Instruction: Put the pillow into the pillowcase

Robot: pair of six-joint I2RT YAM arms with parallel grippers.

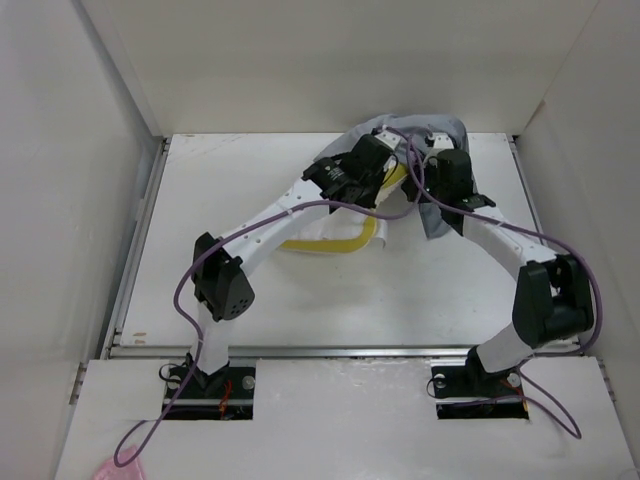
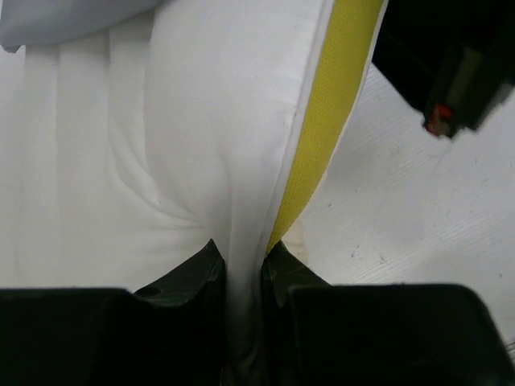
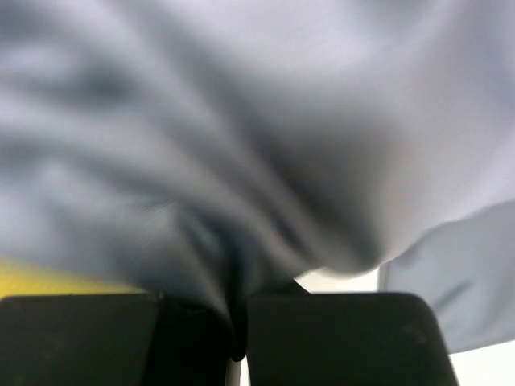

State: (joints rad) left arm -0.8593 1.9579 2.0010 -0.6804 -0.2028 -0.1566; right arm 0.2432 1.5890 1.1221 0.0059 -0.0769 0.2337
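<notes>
The white pillow [image 1: 330, 235] with its yellow band [image 2: 330, 121] lies at the table's far middle, partly under the grey pillowcase [image 1: 440, 135]. My left gripper [image 2: 240, 261] is shut on the pillow's white fabric right beside the yellow band. In the top view that left gripper [image 1: 372, 160] sits over the pillow's far end. My right gripper [image 3: 237, 310] is shut on a pinched fold of the grey pillowcase [image 3: 265, 137], which fills its view; a strip of yellow band [image 3: 48, 280] shows at lower left. From above, the right gripper [image 1: 450, 175] is close beside the left one.
White walls [image 1: 60, 200] enclose the table on the left, right and back. A purple cable [image 1: 190, 290] loops along both arms. The right arm's black body [image 2: 451, 64] shows in the left wrist view's upper right corner. A pink scrap [image 1: 118, 470] lies at the near left.
</notes>
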